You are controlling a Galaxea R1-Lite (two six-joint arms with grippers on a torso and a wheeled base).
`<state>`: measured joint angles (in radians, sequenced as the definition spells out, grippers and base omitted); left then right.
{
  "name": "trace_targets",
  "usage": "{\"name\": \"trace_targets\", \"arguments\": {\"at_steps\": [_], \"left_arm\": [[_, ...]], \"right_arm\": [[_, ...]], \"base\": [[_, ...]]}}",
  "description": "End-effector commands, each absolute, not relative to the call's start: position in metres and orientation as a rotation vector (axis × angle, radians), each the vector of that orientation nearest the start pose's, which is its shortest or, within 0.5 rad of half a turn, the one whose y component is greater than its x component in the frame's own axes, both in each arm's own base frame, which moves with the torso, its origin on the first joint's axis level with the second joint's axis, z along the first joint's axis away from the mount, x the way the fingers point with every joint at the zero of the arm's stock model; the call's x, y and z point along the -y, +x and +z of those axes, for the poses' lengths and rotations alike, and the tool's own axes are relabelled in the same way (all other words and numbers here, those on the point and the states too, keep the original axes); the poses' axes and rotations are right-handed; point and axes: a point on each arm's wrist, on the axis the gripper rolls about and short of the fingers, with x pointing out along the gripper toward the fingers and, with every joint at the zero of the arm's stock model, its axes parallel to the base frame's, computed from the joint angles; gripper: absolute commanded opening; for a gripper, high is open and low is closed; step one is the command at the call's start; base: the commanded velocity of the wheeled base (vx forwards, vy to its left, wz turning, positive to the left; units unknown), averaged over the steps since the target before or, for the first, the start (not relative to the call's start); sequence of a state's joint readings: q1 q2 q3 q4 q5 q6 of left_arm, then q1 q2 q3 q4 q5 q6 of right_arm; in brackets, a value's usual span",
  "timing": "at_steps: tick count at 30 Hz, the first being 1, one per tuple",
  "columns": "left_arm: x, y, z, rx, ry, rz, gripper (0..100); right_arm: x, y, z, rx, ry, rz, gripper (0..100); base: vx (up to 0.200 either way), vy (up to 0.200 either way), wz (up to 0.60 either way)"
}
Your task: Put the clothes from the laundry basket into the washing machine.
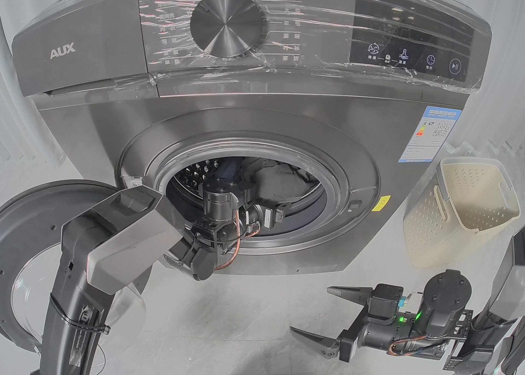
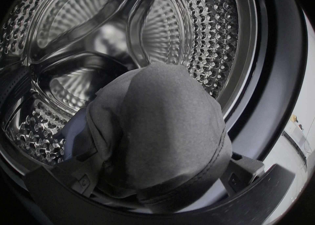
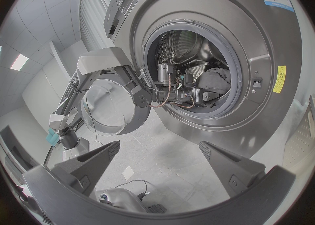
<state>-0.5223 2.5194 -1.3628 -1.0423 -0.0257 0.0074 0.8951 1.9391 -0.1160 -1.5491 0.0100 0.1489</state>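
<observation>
The grey washing machine (image 1: 383, 135) stands with its round door (image 1: 33, 250) swung open to the left. My left gripper (image 1: 276, 209) is inside the drum mouth, its fingers (image 2: 82, 178) spread wide. A dark grey garment (image 2: 157, 130) bulges between and over them, hiding the tips. A blue cloth (image 2: 73, 130) lies behind it in the drum. The cream laundry basket (image 1: 432, 217) stands upright on the floor to the right of the machine, and no clothes are visible in it. My right gripper (image 1: 310, 310) hangs open and holds nothing, low above the floor in front of the basket.
The open door and my left arm (image 1: 109, 239) take up the space left of the drum mouth. Bare grey floor (image 1: 246, 316) lies in front of the machine. A pale curtain wall (image 1: 503, 92) stands behind.
</observation>
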Motion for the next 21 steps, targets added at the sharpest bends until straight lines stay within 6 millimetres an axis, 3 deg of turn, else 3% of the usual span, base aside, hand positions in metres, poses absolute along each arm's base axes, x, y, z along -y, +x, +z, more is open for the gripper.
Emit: {"name": "trace_targets", "arguments": {"at_steps": [1,10,11,21], "left_arm": [[0.245,0.412,0.032,-0.130,0.044,-0.570,100],[0.244,0.415,0.011,-0.147,0.101,-0.565,100],[0.243,0.416,0.008,-0.145,0.108,-0.566,0],[0.230,0.430,0.023,-0.083,0.098,-0.514,0]], "right_arm": [[-0.185,0.148,0.064,-0.323,0.016,0.877,100],[-0.185,0.147,0.064,-0.324,0.017,0.883,100],[-0.185,0.147,0.064,-0.323,0.017,0.881,100],[-0.185,0.147,0.064,-0.324,0.017,0.883,100]], "base": [[0.000,0.000,0.00],[0.000,0.000,0.00],[0.000,0.000,0.00],[0.000,0.000,0.00]]}}
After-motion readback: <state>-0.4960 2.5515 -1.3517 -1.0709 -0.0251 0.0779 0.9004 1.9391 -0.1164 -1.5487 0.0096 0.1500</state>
